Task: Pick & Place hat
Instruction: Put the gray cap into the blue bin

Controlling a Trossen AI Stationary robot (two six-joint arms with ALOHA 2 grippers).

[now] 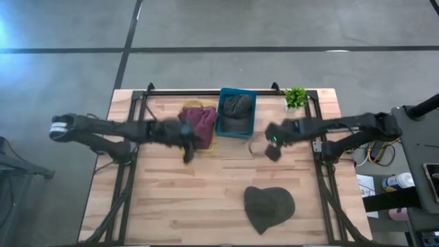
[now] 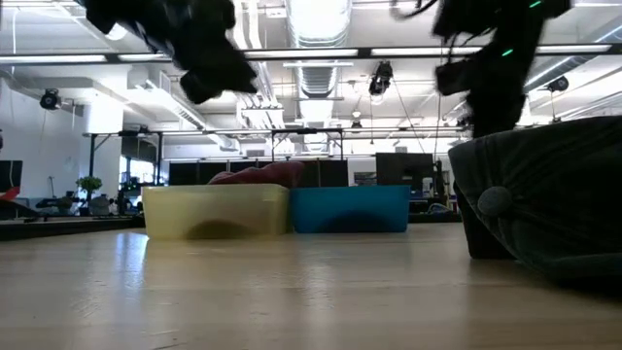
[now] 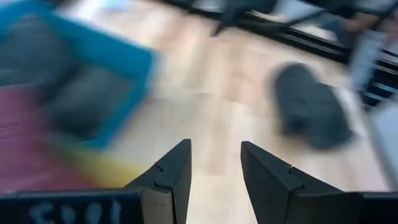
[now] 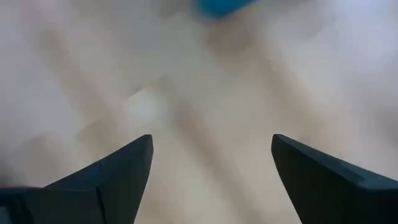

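A dark green hat [image 1: 269,208] lies flat on the table near its near edge; it fills the right of the low view [image 2: 544,209] and shows in the left wrist view [image 3: 311,109]. A dark grey hat [image 1: 237,106] lies in the blue bin [image 1: 236,132]. A maroon hat [image 1: 199,122] lies in the yellow bin [image 2: 216,211]. My left gripper [image 1: 186,145] hovers at the yellow bin's near edge, open and empty [image 3: 214,168]. My right gripper [image 1: 271,145] hovers above the table right of the blue bin, open and empty [image 4: 211,162].
A small green plant [image 1: 295,97] stands at the table's far right corner. Black frame rails [image 1: 130,171] run along the table's left and right sides. Bare wood [image 1: 185,199] lies left of the green hat.
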